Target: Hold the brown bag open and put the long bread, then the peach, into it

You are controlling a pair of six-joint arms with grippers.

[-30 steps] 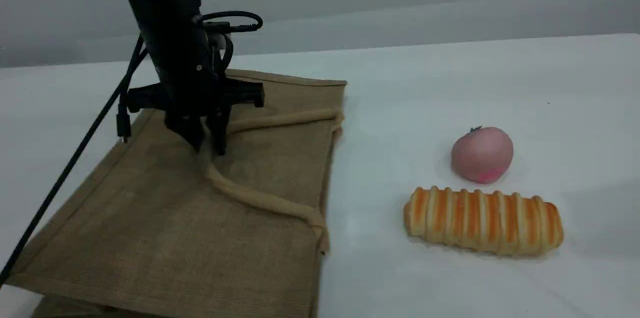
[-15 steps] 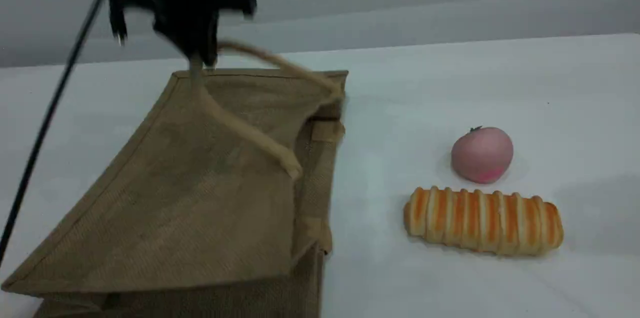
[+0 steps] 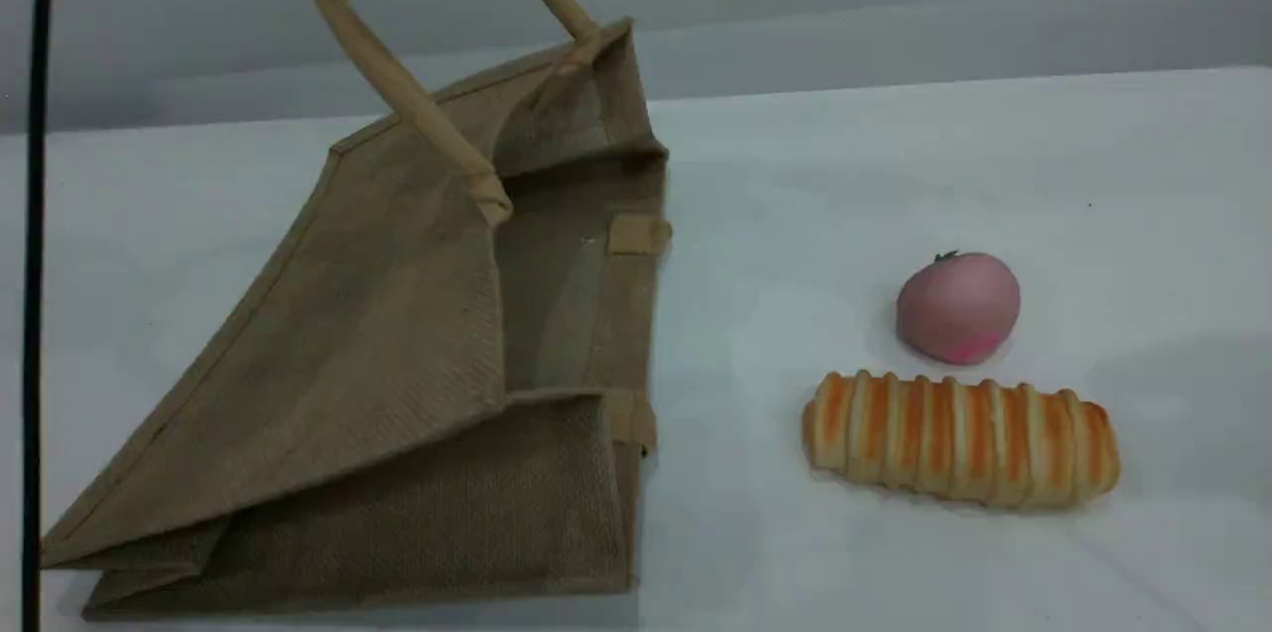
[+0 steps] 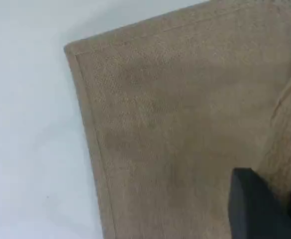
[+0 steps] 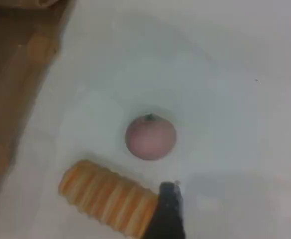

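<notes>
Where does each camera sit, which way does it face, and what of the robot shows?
Scene view: fixed, slanting down across the table at brown bag, peach, long bread; black cable shows.
Left wrist view: above the brown bag, facing down; left pincer shut on the handle.
Right wrist view: above the table, facing down at peach, long bread; right pincer tip shows.
Scene and right wrist share peach, long bread, brown bag.

The brown bag (image 3: 397, 334) lies with its mouth gaping rightward — tall at the far end, pinched low at the near corner — and its taut handle (image 3: 397, 85) slants up over the top edge. Bare table (image 3: 745, 314) runs from the mouth to the long bread (image 3: 959, 438). The peach (image 3: 957, 307) sits close behind it, both clear above.
</notes>
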